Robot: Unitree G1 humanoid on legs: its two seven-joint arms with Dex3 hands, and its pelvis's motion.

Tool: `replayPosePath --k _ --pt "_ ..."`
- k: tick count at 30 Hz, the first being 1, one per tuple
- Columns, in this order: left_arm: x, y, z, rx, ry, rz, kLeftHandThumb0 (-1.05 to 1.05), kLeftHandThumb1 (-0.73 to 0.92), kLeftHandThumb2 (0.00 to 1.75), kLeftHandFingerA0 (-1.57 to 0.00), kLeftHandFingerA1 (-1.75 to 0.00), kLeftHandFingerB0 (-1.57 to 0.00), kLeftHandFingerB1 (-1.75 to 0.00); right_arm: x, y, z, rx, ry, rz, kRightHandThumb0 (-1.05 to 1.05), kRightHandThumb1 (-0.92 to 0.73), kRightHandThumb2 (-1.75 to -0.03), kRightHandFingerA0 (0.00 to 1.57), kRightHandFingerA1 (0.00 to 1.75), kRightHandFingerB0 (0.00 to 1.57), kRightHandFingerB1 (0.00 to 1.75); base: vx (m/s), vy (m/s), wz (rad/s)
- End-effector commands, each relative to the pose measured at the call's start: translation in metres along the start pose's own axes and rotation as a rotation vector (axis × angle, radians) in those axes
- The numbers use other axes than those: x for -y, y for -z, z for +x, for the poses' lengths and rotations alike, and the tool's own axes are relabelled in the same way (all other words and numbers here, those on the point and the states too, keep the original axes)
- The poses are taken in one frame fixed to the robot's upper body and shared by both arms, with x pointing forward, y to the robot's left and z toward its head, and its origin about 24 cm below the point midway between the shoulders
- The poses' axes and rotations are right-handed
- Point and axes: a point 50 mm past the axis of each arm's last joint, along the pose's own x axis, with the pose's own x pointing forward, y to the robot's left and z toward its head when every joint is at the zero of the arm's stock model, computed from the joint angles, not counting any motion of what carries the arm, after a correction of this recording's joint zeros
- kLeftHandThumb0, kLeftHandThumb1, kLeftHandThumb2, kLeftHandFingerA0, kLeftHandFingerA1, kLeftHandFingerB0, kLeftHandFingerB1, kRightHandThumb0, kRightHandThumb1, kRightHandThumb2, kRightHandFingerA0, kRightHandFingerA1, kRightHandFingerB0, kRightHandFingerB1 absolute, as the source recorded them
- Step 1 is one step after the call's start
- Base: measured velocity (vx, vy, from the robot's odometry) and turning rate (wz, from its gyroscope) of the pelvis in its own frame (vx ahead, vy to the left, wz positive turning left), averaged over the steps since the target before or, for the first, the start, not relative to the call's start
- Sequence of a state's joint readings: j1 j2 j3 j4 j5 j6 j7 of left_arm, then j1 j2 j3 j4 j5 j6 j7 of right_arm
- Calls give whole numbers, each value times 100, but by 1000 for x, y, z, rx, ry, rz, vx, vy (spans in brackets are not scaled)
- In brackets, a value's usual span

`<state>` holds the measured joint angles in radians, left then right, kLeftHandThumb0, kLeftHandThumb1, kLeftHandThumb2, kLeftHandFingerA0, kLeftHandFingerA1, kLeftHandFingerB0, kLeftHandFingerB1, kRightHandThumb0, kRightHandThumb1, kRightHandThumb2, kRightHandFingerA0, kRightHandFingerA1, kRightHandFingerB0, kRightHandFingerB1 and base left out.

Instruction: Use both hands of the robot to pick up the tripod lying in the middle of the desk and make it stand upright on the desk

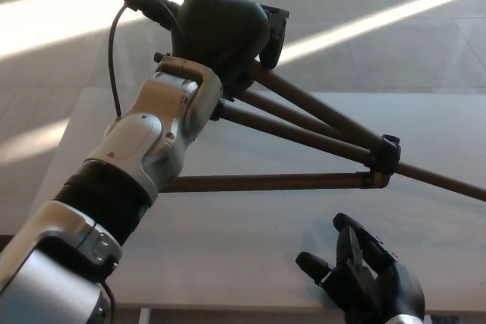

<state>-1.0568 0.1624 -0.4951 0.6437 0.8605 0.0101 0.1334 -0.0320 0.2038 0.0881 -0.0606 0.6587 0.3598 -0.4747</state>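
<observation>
head view: the dark metal tripod [304, 123] is gripped by the left hand [220, 36]; the right hand [364, 278] is spread, empty. unsupported legs could slip across the pale worktop [228, 248].

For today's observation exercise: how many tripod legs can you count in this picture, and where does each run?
3. The upper leg slopes down to the right; the middle leg lies just beneath it; the lowest leg runs level above the desk. Their feet are out of view.
</observation>
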Motion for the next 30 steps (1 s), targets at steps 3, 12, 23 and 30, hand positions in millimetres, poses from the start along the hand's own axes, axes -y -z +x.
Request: replayPosePath --k 3,12,23,30 --pt "-10 -1 0 4 -61 11 -16 50 84 -86 -175 -72 -149 -24 18 -1 -174 32 179 -56 -75 -62 36 70 32 48 0 0 0" --pt "-15 -6 4 22 -85 25 -17 57 87 -88 -175 -76 -138 -37 33 -2 -324 8 246 -35 -61 -112 5 57 0 51 0 0 0" --pt "-21 -14 9 32 -115 -32 -17 59 96 -88 -175 -71 -154 -40 48 12 -432 -55 302 -90 -61 -92 0 19 2 4 0 0 0" --pt "-18 -20 7 34 -107 -34 -13 50 89 -89 -175 -72 -156 -45 43 27 -398 -67 301 -77 -65 -77 0 0 0 18 0 0 0"
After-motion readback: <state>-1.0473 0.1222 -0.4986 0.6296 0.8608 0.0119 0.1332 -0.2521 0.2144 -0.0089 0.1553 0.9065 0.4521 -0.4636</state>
